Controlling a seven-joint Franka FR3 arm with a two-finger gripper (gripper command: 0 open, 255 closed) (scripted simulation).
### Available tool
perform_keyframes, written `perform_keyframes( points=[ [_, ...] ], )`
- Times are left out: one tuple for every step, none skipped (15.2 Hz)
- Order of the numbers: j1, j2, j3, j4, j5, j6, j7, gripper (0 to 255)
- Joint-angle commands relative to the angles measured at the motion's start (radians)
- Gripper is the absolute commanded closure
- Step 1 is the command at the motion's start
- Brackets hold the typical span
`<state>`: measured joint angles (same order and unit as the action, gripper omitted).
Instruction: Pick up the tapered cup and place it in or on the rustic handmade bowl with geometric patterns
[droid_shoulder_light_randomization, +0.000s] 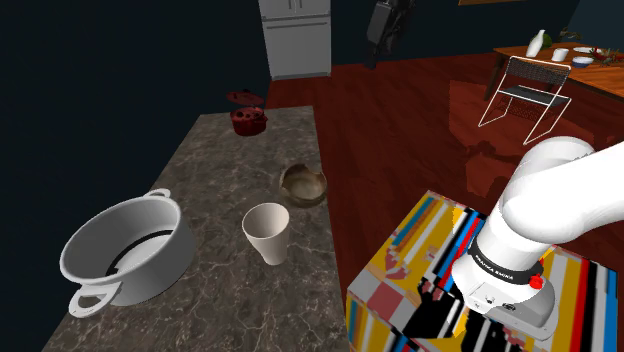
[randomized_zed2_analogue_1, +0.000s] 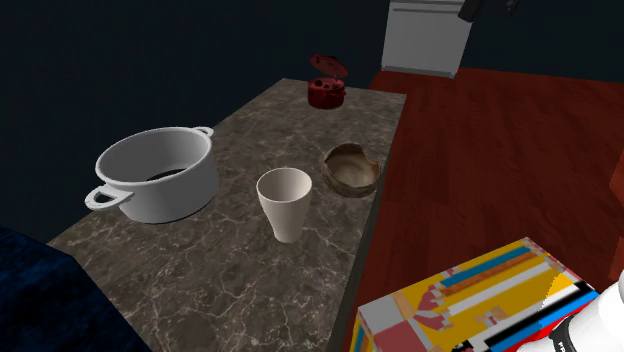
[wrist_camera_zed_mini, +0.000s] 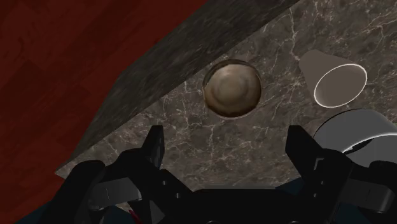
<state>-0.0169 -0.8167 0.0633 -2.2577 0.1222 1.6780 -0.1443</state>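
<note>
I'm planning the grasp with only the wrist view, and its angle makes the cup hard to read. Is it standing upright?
Observer: Yes. In the shoulder view the tapered cup stands upright on its narrow base, mouth up.
Operator: Does the white pot touch it?
Observer: No. The second exterior view shows bare counter between them.
Operator: Is anything else up there?
Observer: A small red pot with a lid sits at the counter's far end, beyond the brown bowl.
</note>
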Motion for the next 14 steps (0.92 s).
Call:
perform_keyframes(
  points=[
    [0.0, 0.0, 0.0, 0.0, 0.0, 0.0, 0.0, 0],
    [0.004, 0.009, 0.014, -0.017, 0.01, 0.02, 0.013, 0],
    [0.008, 0.019, 0.029, -0.033, 0.02, 0.041, 0.026, 0],
    [0.013, 0.03, 0.044, -0.048, 0.03, 0.061, 0.039, 0],
    [0.017, 0.043, 0.058, -0.062, 0.04, 0.082, 0.052, 0],
    [0.022, 0.056, 0.073, -0.075, 0.05, 0.103, 0.065, 0],
    [0.026, 0.071, 0.088, -0.087, 0.06, 0.125, 0.077, 0],
    [0.03, 0.087, 0.103, -0.098, 0.07, 0.146, 0.09, 0],
    [0.035, 0.103, 0.118, -0.109, 0.08, 0.168, 0.102, 0],
    [0.04, 0.121, 0.134, -0.117, 0.09, 0.19, 0.115, 0],
    [0.044, 0.14, 0.149, -0.125, 0.099, 0.212, 0.127, 0],
    [0.048, 0.161, 0.164, -0.132, 0.108, 0.234, 0.139, 0],
    [0.053, 0.182, 0.18, -0.138, 0.117, 0.257, 0.152, 0],
    [0.057, 0.205, 0.195, -0.143, 0.125, 0.28, 0.164, 0]
  ],
)
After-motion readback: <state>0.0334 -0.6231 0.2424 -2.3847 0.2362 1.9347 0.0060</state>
